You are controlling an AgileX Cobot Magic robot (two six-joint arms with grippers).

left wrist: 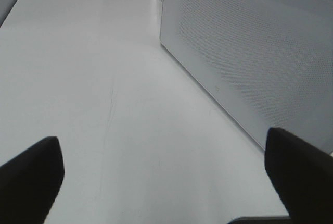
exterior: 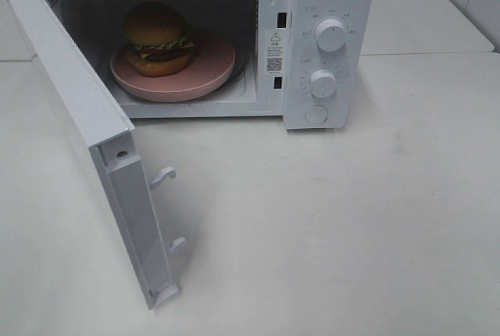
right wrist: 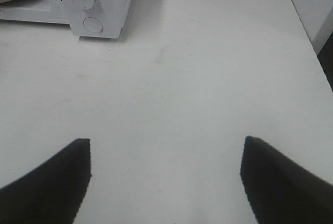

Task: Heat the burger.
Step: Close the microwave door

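Hovering over the white table (left wrist: 104,78), the left gripper (left wrist: 162,146) has its two dark fingers (left wrist: 31,177) spread as wide as they go, nothing between them. It sits just beside the perforated face of the door (left wrist: 250,62). The right gripper (right wrist: 166,143) is much the same: fingers wide apart, empty, low over bare tabletop. It's aimed toward the control-panel end of the microwave (right wrist: 112,5) and is well apart from it. Both arms only show up in their own wrist cameras, so that's all I can say about their pose.

Quick count from the high view:
- one microwave, door swung fully open toward the left
- two knobs (exterior: 331,35), one above the other, plus one round button (exterior: 316,114) below them
- two latch hooks (exterior: 164,176) sticking out of the door's edge
- one pink plate (exterior: 207,78)
- one burger (exterior: 158,37)

The burger is upright on the plate inside the microwave, on the left side of the plate rather than centred. Neither gripper is anywhere near it.
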